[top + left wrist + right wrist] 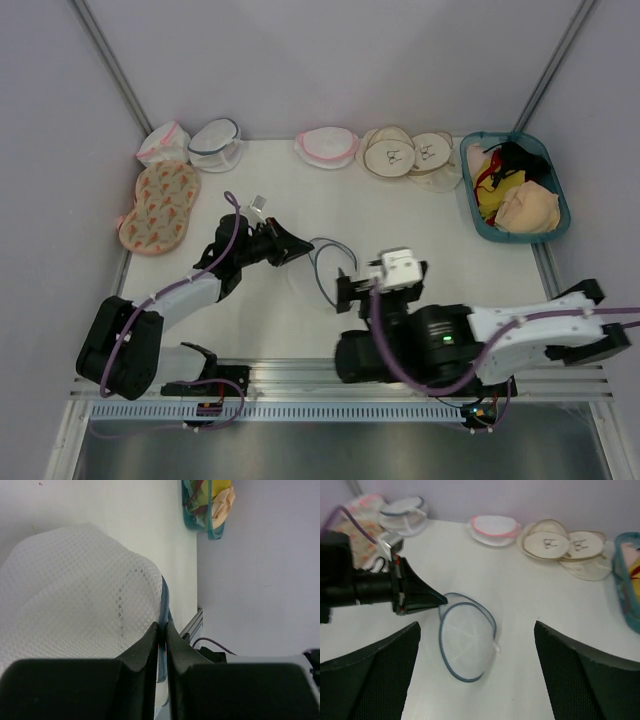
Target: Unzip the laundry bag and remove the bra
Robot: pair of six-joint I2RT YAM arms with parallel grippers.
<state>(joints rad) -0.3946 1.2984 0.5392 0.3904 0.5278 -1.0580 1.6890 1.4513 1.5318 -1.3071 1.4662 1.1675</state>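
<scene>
The laundry bag (326, 266) lies slack in the middle of the table, white mesh with a blue-grey zipper rim. It looks flat, and nothing shows through the mesh. My left gripper (303, 250) is shut on the blue rim at the bag's left edge, and in the left wrist view (163, 628) the trim is pinched between the fingers beside the mesh (75, 595). My right gripper (350, 293) is open and empty, just near and right of the bag (467, 640). The peach bra (530, 210) lies in the teal basket, apart from both grippers.
The teal basket (472, 200) at the back right also holds red, yellow and black garments. Two beige round bags (400, 152), a pink-trimmed bag (327, 146), a dark-trimmed white bag (216, 143) and a patterned bag (160, 205) line the back and left.
</scene>
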